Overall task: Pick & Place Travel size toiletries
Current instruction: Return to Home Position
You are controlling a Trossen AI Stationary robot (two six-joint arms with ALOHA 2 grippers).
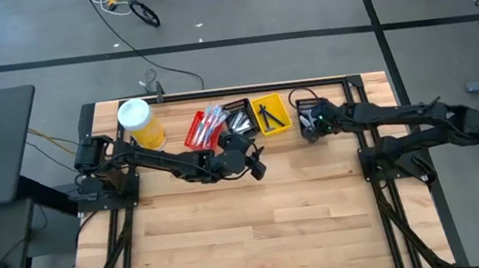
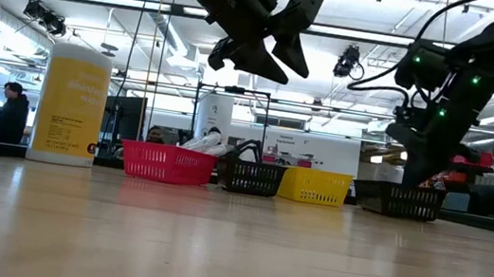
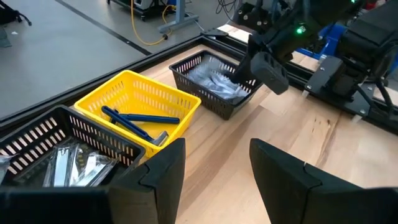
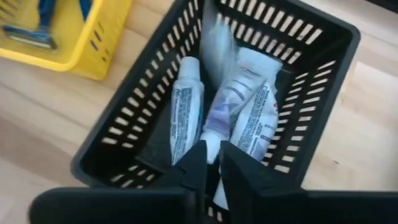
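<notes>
The toiletries lie sorted in four slotted bins at the table's far edge. Clear toothbrushes fill the red bin (image 1: 205, 127). Small packets lie in a black bin (image 3: 68, 155), dark blue razors (image 3: 134, 121) in the yellow bin (image 1: 271, 114), and white tubes (image 4: 186, 106) in the rightmost black bin (image 1: 307, 105). My right gripper (image 4: 213, 167) reaches down into that bin, its fingers closed on a white tube (image 4: 233, 118). My left gripper (image 3: 217, 168) hangs open and empty above the table, in front of the middle bins. My right gripper pinches the near end of a white tube (image 4: 214, 149) between its two fingers, which come from above and point down into the bin. A thin white strip shows in the narrow gap between them. The tube still lies on the other tubes in the bin.
A big yellow canister with a white lid (image 1: 139, 123) stands at the far left of the table. The bins stand in a row along the far edge. The near half of the wooden table (image 1: 261, 232) is bare. A person shows in the room behind (image 2: 13, 113).
</notes>
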